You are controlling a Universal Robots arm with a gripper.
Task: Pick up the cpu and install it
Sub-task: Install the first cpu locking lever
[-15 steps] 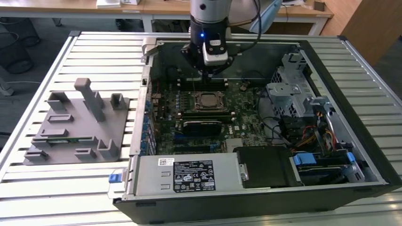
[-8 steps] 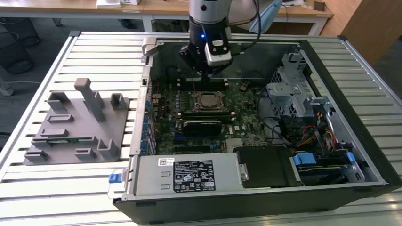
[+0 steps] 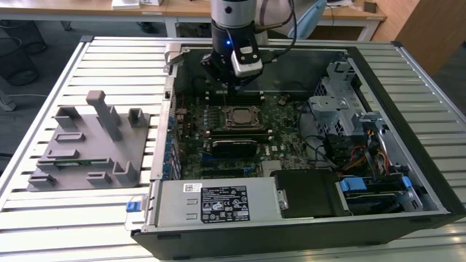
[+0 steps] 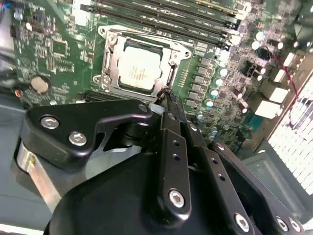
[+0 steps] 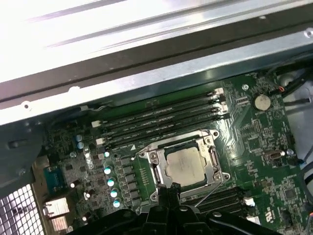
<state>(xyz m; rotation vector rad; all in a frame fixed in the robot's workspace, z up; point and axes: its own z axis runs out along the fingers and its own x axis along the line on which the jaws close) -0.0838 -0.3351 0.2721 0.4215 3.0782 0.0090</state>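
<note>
The black metal gripper [image 4: 166, 95] hangs with its fingers pressed together and holding nothing, its tip just beside the edge of the square black socket frame [image 4: 105, 63]. The flat square cpu with its shiny silver top [image 4: 138, 70] lies seated in that frame on the green motherboard [image 3: 287, 128] inside the open black computer case [image 3: 407, 109], beyond which lie long black memory slots [image 5: 161, 117].

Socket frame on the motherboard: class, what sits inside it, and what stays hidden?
The cpu lies inside the socket frame, silver top showing. Its underside and the socket contacts are covered.
</note>
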